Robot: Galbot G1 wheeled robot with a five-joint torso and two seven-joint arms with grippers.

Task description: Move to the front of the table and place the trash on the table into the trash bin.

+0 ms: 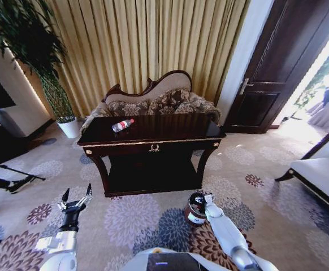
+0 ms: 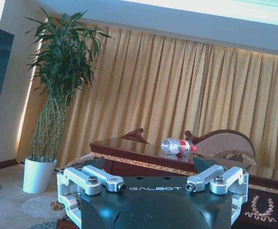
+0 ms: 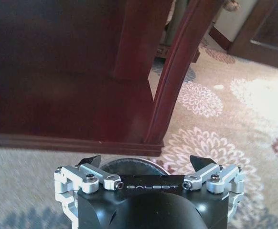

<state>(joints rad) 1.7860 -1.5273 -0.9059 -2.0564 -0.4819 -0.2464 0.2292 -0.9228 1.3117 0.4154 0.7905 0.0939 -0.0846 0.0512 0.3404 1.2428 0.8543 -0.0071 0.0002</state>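
Note:
The dark glossy table [image 1: 153, 148] with gold trim stands ahead of me. A clear bottle with a red label [image 1: 122, 125] lies on its side on the table's left part; the left wrist view shows this bottle [image 2: 178, 146] on the table top [image 2: 124, 149]. The small reddish-brown trash bin [image 1: 195, 210] sits on the carpet before the table's right leg. My right gripper [image 1: 207, 199] hangs open at the bin's rim [image 3: 129, 165], fingers spread to either side. My left gripper [image 1: 77, 195] is open and empty, just above table-top height left of the table.
A patterned sofa [image 1: 153, 101] stands behind the table against gold curtains. A tall plant in a white pot [image 1: 68, 127] is at the back left, a dark door [image 1: 269, 73] at the back right, and a pale-cushioned bench [image 1: 323, 172] on the right.

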